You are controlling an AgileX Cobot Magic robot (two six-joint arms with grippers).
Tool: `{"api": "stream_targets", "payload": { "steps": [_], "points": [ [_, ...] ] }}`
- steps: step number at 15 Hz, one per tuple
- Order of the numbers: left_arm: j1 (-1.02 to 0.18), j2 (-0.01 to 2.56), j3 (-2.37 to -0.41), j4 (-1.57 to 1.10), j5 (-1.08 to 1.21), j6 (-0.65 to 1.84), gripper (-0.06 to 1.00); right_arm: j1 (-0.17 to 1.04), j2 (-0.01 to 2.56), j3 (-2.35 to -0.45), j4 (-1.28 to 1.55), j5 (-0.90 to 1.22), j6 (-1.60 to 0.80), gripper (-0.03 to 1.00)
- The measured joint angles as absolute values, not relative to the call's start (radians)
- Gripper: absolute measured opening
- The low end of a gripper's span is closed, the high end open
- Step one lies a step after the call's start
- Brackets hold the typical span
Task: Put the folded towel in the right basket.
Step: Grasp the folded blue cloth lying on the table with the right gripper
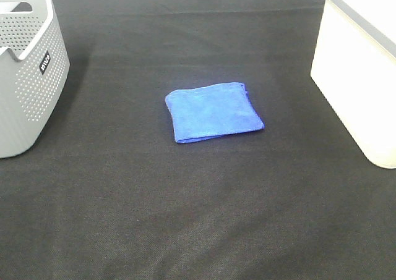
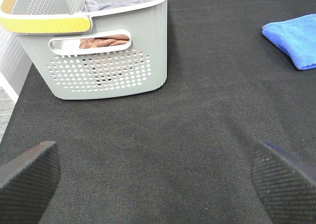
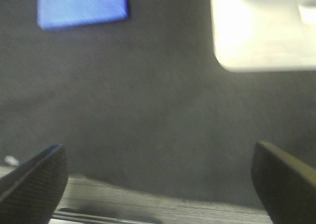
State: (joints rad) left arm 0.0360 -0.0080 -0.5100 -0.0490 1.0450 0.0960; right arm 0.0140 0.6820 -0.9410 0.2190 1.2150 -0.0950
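Observation:
A folded blue towel (image 1: 213, 112) lies flat on the black tabletop at the middle of the exterior view. It also shows in the left wrist view (image 2: 295, 37) and in the right wrist view (image 3: 82, 5). The right basket (image 1: 361, 70) is white and stands at the right edge; it shows in the right wrist view (image 3: 264, 31). Neither arm appears in the exterior view. My left gripper (image 2: 158, 184) is open and empty, well short of the towel. My right gripper (image 3: 158, 182) is open and empty near the table's front edge.
A grey perforated basket (image 1: 25, 63) stands at the left edge; the left wrist view (image 2: 106, 56) shows cloths inside it. The black table cover (image 1: 198, 218) spreads between the baskets. The table's edge shows in the right wrist view (image 3: 123, 201).

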Motion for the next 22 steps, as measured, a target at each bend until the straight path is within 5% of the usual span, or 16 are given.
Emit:
{"api": "stream_targets", "payload": {
  "steps": [4,8,13,22],
  "points": [
    [0.036,-0.008,-0.510,-0.049,1.045,0.096,0.98,0.014,1.092,-1.290,0.316,1.214,-0.095,0.97],
    [0.036,-0.008,-0.510,-0.049,1.045,0.096,0.98,0.034,1.303,-1.447,0.459,1.214,-0.130,0.97],
    [0.036,-0.008,-0.510,-0.049,1.045,0.096,0.98,0.273,1.772,-1.724,0.466,1.218,-0.113,0.97],
    [0.036,-0.008,-0.510,-0.049,1.045,0.096,0.98,0.280,2.312,-2.093,0.330,1.218,-0.099,0.97]
  ]
}}
